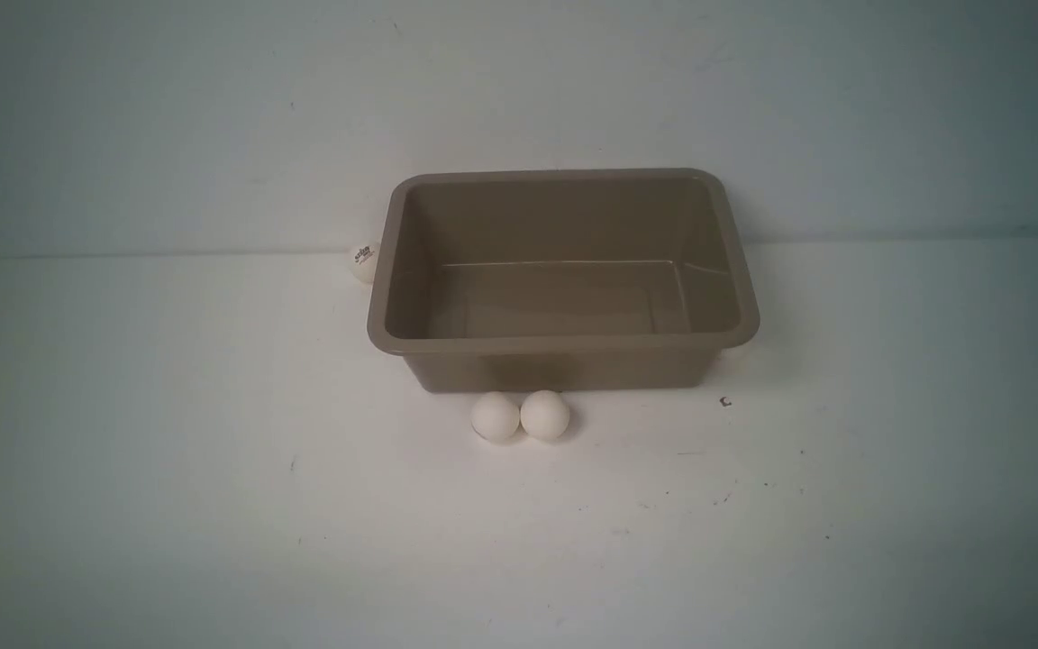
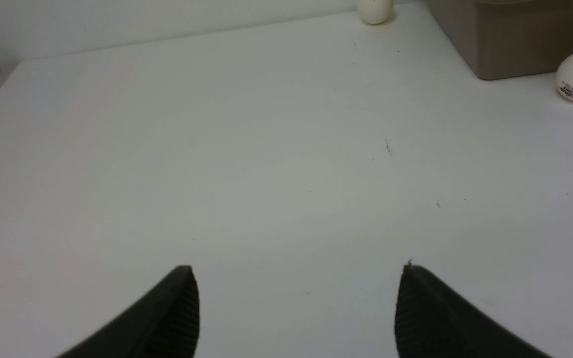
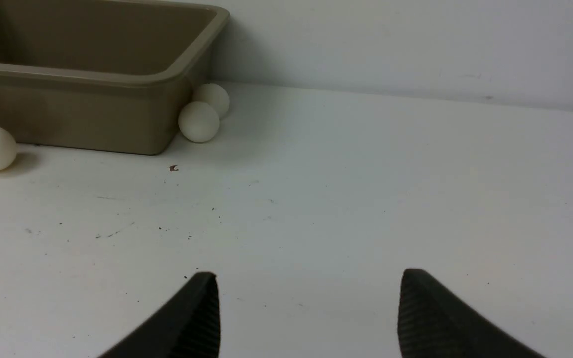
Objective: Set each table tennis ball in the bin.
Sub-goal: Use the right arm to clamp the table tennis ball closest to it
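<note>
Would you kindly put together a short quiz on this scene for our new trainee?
1. True or false: the bin has a ball inside it.
2. In the front view, how many balls lie side by side before the bin's near wall? A) one B) two C) four
3. Fill in the blank: the left pincer and the right pincer are both ____, with nothing between their fingers.

Key
1. False: the bin is empty.
2. B: two.
3. Open.
</note>
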